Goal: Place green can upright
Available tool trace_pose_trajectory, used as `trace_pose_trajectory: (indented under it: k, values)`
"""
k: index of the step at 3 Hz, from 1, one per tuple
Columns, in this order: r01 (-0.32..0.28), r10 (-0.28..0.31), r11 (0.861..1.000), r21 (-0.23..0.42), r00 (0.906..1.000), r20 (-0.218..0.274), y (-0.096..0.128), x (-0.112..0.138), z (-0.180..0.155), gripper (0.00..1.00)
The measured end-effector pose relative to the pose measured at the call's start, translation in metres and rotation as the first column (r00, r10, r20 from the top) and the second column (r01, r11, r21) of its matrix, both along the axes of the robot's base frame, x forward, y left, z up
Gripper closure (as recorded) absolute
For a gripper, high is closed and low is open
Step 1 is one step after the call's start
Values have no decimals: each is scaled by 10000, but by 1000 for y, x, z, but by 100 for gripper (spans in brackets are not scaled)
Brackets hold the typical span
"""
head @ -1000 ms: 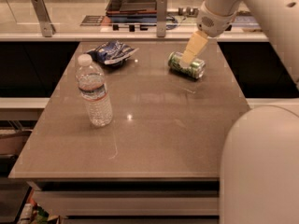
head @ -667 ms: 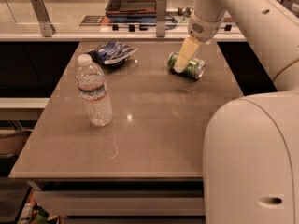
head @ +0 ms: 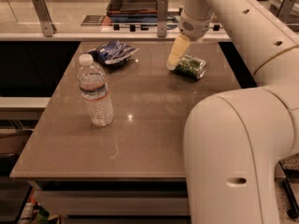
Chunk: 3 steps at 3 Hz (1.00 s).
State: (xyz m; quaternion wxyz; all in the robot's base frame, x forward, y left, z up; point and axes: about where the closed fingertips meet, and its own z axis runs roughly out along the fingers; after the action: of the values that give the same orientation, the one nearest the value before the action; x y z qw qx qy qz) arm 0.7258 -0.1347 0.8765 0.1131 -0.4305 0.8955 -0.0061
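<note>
One green can [head: 191,67] lying sideways on table [head: 149,125], gripper [head: 174,59] low at its left end, whether it grips we cannot tell

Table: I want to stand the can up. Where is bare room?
Bare: middle and front of the table, between water bottle and robot body. Crowded: far edge, with snack bag, and gripper beside the lying green can.

The surface [head: 149,120] is finished smooth and glossy (lights are mirrored); the green can [head: 191,67] is shiny metal, the end effector [head: 172,63] just beside it matt.
</note>
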Motion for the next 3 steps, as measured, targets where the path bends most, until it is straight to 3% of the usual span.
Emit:
trace_pose_trajectory:
  k: [1, 3]
  values:
    - [206, -212, 9994, -287, 9996, -195, 6, 6, -4, 0]
    - [956, -980, 9941, -513, 9941, -467, -11, 7, -18, 0]
